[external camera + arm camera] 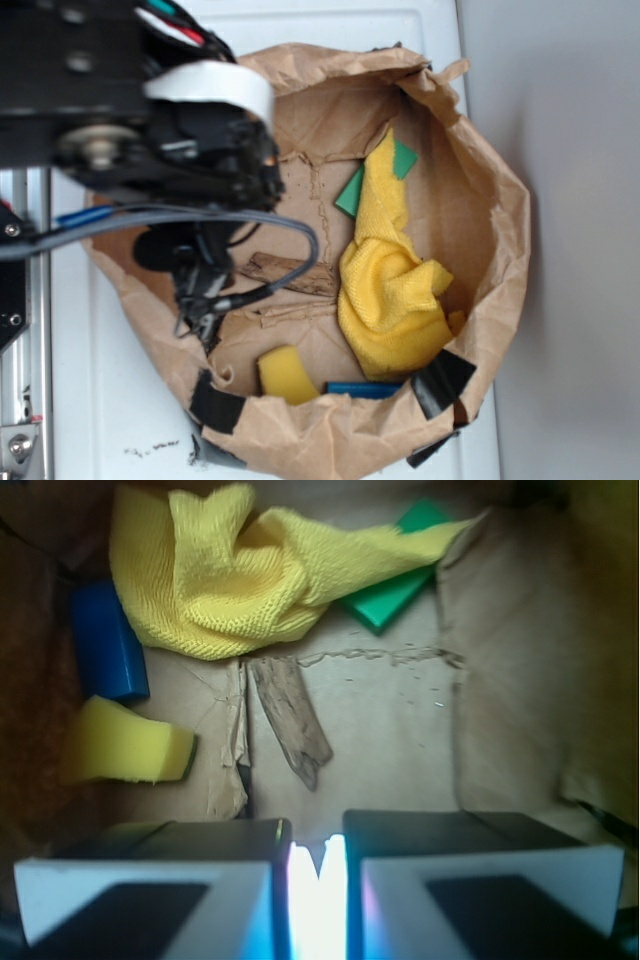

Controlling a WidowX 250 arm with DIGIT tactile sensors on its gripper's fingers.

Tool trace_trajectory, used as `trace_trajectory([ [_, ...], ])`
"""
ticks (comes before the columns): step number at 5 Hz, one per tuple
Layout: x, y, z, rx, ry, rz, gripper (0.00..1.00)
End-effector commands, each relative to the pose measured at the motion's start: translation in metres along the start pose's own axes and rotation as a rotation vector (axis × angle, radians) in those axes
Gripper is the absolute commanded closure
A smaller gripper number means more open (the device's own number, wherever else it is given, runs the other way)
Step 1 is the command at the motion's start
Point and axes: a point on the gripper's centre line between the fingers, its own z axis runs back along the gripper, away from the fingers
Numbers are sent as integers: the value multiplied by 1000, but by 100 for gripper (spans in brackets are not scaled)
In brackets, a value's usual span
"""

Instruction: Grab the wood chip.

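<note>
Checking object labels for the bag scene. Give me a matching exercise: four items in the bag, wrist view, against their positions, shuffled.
Items:
1. wood chip
2. yellow sponge
3. green block
4. blue block

Positions in the wrist view:
A. top, partly under the yellow cloth
B. centre of the bag floor, beside a raised paper flap
C. left edge, just below the cloth
D. lower left, below the blue one

Pairs: 1-B, 2-D, 3-A, 4-C

The wood chip (289, 718) is a flat, streaky brown sliver; ragged-edged. It lies free on the bag's paper floor.
</note>
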Motion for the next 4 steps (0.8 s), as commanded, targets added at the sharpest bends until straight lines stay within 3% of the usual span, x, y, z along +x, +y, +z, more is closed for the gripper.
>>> trace_trajectory([
  [1,6,-7,14,-2,-62,-10,100],
  [2,7,-7,0,7,-60,-31,0],
  [3,7,-10,-21,-36,-91,-95,0],
  [4,3,-11,-38,-14,-120,-143,0],
])
